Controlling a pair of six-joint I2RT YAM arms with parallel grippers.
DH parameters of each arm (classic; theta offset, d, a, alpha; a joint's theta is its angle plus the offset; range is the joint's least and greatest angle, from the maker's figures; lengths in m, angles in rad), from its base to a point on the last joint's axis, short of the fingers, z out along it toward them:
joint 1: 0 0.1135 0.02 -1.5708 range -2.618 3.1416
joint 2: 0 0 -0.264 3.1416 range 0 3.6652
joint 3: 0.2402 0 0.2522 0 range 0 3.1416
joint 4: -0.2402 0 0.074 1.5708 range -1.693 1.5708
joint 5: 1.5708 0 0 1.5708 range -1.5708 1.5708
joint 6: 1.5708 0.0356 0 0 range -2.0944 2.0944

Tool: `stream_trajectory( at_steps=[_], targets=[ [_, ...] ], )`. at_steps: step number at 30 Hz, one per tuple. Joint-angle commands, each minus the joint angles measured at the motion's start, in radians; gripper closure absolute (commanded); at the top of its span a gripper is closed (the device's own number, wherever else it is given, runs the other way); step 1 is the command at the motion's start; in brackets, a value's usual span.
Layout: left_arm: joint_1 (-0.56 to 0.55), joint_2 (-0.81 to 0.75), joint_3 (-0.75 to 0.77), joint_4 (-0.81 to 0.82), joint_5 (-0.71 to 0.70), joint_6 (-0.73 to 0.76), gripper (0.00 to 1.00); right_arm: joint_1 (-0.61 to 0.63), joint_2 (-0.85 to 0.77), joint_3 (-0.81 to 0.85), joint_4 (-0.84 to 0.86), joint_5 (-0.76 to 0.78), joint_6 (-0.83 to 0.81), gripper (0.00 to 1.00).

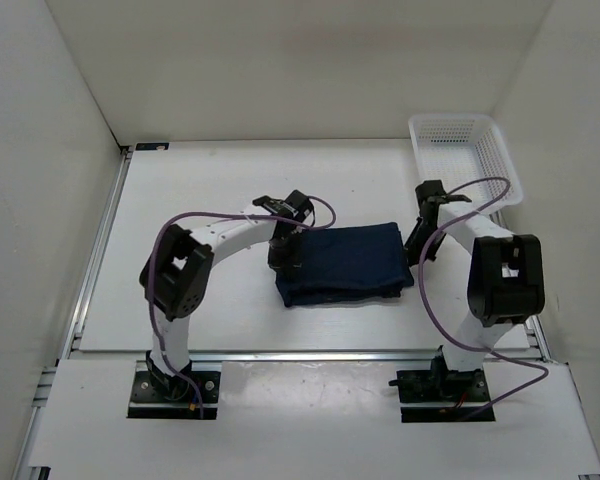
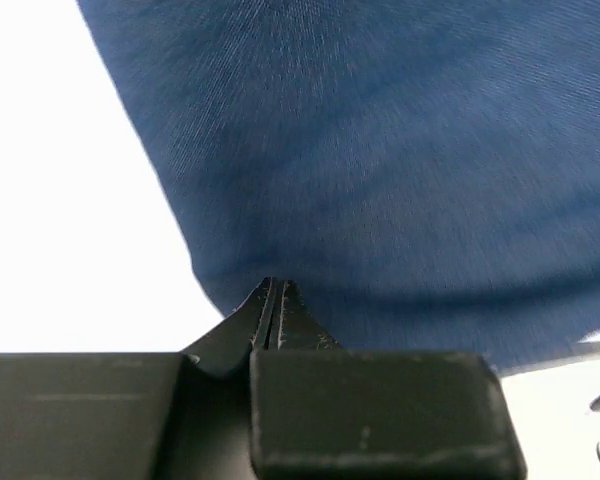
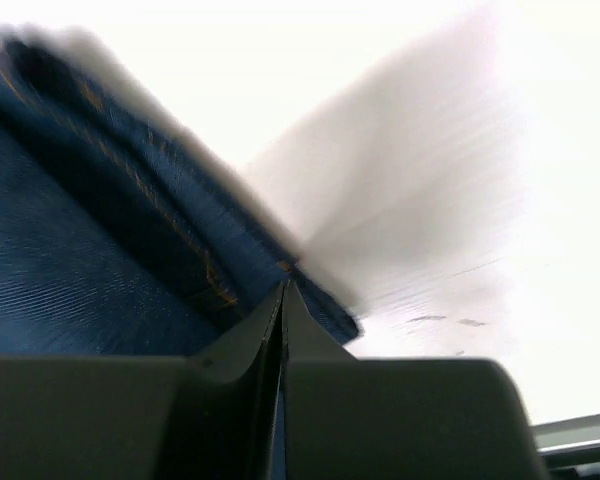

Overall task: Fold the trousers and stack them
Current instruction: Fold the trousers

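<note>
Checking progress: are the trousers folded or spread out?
Folded: the trousers lie as a compact rectangle on the table; the right wrist view shows stacked layers at their edge.

White table (image 1: pixel 180 200), white walls (image 1: pixel 280 60) (bright, even light)

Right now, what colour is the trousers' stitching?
Orange stitching on dark blue trousers; best in right wrist view.

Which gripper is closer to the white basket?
Right. The right gripper is at the trousers' edge on the basket's side; the left gripper is at their opposite edge, farther away.
</note>
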Motion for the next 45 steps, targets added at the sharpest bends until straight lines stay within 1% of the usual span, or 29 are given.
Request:
stream_trajectory(
  at_steps=[1, 3, 4, 7, 8, 9, 11, 13, 15, 18, 20, 22, 23, 27, 30, 31, 34, 35, 37, 40, 41, 42, 43, 44, 45],
  targets=[
    [-0.004, -0.173, 0.005, -0.011, -0.072, -0.039, 0.9, -0.035, -0.115, 0.068, -0.079, 0.175, 0.006, 0.98],
    [-0.004, -0.184, 0.052, -0.025, -0.072, -0.039, 0.9, -0.044, -0.173, 0.086, -0.09, 0.234, -0.02, 0.98],
    [-0.004, -0.184, 0.074, -0.035, -0.072, -0.039, 0.9, -0.029, -0.228, 0.095, -0.09, 0.22, -0.035, 0.98],
    [-0.004, -0.125, 0.161, -0.035, -0.072, -0.017, 0.9, 0.053, -0.266, 0.123, -0.054, 0.138, -0.111, 0.98],
    [-0.004, -0.073, 0.183, -0.044, -0.072, -0.017, 0.9, 0.076, -0.255, 0.153, -0.054, 0.104, -0.129, 0.98],
    [-0.004, -0.048, 0.2, -0.045, -0.05, -0.007, 0.9, 0.108, -0.217, 0.166, -0.054, 0.026, -0.146, 0.98],
    [-0.004, 0.004, 0.211, -0.045, -0.03, -0.007, 0.9, 0.133, -0.18, 0.166, -0.066, -0.014, -0.158, 1.0],
    [-0.004, 0.014, 0.197, -0.045, -0.02, -0.007, 0.9, 0.153, -0.132, 0.152, -0.057, -0.001, -0.158, 1.0],
    [-0.013, 0.024, 0.169, -0.034, -0.02, -0.007, 0.9, 0.13, -0.08, 0.119, -0.043, 0.022, -0.125, 1.0],
    [-0.014, 0.061, 0.133, -0.025, -0.029, -0.017, 0.9, 0.093, -0.019, 0.053, 0.012, 0.013, -0.079, 1.0],
    [-0.014, 0.084, 0.133, -0.015, -0.039, -0.017, 0.9, 0.084, 0.01, 0.042, 0.022, 0.013, -0.054, 0.97],
    [-0.014, 0.116, 0.133, -0.015, -0.048, -0.026, 0.9, 0.084, 0.055, 0.042, 0.022, 0.013, -0.039, 0.91],
    [-0.014, 0.127, 0.133, -0.015, -0.048, -0.026, 0.9, 0.093, 0.081, 0.042, 0.022, 0.013, -0.039, 0.86],
    [-0.004, 0.178, 0.172, -0.015, -0.059, -0.026, 0.9, 0.108, 0.129, 0.06, 0.041, -0.015, -0.026, 0.85],
    [0.019, 0.189, 0.198, -0.015, -0.059, -0.017, 0.9, 0.136, 0.139, 0.071, 0.042, -0.03, -0.016, 0.85],
    [0.037, 0.189, 0.198, -0.015, -0.059, -0.017, 0.9, 0.151, 0.148, 0.095, 0.042, -0.045, -0.007, 0.85],
    [0.095, 0.189, 0.261, -0.029, -0.091, 0.007, 0.9, 0.197, 0.182, 0.144, 0.042, -0.059, 0.006, 0.85],
    [0.135, 0.189, 0.308, -0.057, -0.103, 0.018, 0.9, 0.211, 0.197, 0.198, 0.032, -0.068, 0.016, 0.85],
    [0.175, 0.214, 0.365, -0.072, -0.103, 0.03, 0.9, 0.248, 0.251, 0.265, -0.001, -0.068, 0.03, 0.85],
    [0.239, 0.238, 0.483, -0.104, -0.114, 0.052, 0.9, 0.271, 0.273, 0.356, -0.001, -0.096, 0.056, 0.84],
    [0.252, 0.256, 0.519, -0.127, -0.123, 0.061, 0.9, 0.271, 0.273, 0.371, -0.001, -0.096, 0.066, 0.8],
    [0.272, 0.256, 0.598, -0.191, -0.132, 0.061, 0.9, 0.28, 0.253, 0.397, -0.012, -0.073, 0.066, 0.76],
    [0.272, 0.242, 0.625, -0.212, -0.143, 0.061, 0.88, 0.289, 0.204, 0.407, -0.023, -0.047, 0.066, 0.55],
    [0.272, 0.219, 0.64, -0.227, -0.158, 0.061, 0.86, 0.289, 0.173, 0.416, -0.023, -0.019, 0.066, 0.41],
    [0.272, 0.187, 0.649, -0.238, -0.199, 0.061, 0.79, 0.298, 0.141, 0.416, -0.033, 0.007, 0.043, 0.27]
  ],
)
